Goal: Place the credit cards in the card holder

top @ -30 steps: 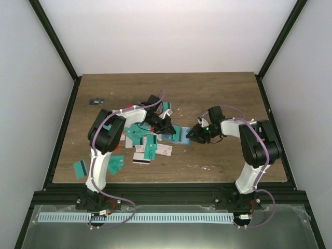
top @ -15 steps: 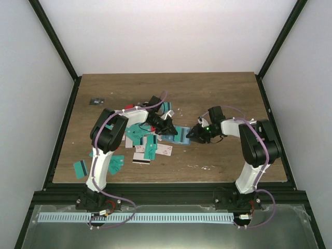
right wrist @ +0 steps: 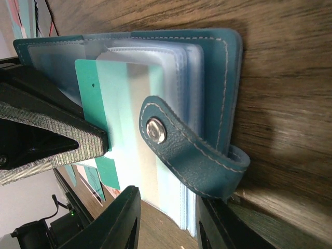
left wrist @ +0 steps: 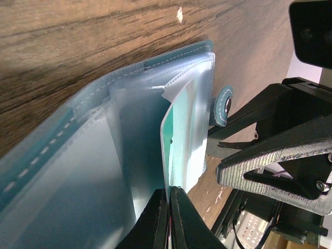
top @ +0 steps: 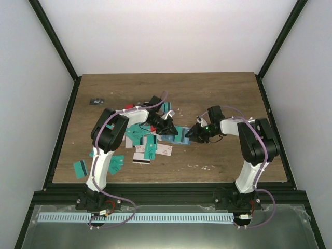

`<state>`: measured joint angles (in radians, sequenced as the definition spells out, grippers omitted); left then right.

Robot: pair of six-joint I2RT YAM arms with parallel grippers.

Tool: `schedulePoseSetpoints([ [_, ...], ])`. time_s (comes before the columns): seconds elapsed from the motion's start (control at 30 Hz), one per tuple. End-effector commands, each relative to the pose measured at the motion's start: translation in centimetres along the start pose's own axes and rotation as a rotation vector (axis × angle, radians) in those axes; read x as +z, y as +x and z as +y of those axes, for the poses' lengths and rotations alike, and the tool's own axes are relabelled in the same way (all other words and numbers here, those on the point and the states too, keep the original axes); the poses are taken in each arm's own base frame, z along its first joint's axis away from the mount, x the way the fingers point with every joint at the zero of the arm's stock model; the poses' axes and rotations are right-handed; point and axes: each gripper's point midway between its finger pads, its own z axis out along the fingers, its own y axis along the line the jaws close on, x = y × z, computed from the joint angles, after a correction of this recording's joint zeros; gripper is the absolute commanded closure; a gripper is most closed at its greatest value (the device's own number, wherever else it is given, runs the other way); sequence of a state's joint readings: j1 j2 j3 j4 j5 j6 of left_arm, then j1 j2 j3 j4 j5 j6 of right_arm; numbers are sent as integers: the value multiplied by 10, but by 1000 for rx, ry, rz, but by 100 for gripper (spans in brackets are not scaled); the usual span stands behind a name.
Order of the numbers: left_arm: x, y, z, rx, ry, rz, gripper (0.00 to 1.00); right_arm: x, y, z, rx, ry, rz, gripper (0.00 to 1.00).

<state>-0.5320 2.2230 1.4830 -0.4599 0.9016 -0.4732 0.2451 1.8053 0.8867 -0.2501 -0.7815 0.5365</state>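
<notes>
Our left gripper (left wrist: 169, 194) pinches a teal card (left wrist: 179, 132) half inside the card holder (right wrist: 212, 67). Our right gripper (right wrist: 167, 220) clamps its 3 o'clock edge.

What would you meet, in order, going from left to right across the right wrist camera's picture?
In order: left arm's fingers → teal credit card → card holder's snap strap → bare wooden table.
</notes>
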Motion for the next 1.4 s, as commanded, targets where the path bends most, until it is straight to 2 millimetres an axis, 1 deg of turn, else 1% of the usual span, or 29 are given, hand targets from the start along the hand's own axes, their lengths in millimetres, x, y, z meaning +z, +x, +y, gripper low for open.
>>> schedulePoseSetpoints([
  [0.0, 26, 14, 6, -26, 7, 66, 96, 4, -12, 3, -22, -2, -21, 68],
  [0.2, 34, 17, 0, -26, 32, 90, 96, 3, -13, 7, -33, -17, -19, 68],
  [0.33, 30, 19, -2, -17, 6, 85, 95, 0, -15, 9, -51, 1, -23, 68],
  [0.43, 24, 21, -4, -8, -25, 82, 91, -4, -14, 8, -61, 24, -26, 68],
  [0.67, 13, 24, -1, 3, -113, 82, 79, -12, -12, 7, -80, 70, -30, 67],
  [0.8, 7, 26, -4, 4, -133, 77, 73, -17, -12, 5, -94, 107, -40, 65],
  [0.97, 0, 29, -10, 7, -143, 72, 67, -26, -11, 1, -104, 158, -51, 60],
  [1.1, -6, 28, -19, 18, -137, 61, 62, -34, -10, 2, -119, 165, -64, 56],
  [1.17, -9, 27, -24, 29, -136, 50, 62, -36, -7, 6, -131, 149, -63, 56],
  [1.23, -13, 24, -27, 41, -145, 35, 64, -38, -3, 19, -157, 89, -63, 55],
  [1.37, -18, 17, -29, 72, -176, 5, 73, -38, 7, 32, -162, -7, -45, 55],
])
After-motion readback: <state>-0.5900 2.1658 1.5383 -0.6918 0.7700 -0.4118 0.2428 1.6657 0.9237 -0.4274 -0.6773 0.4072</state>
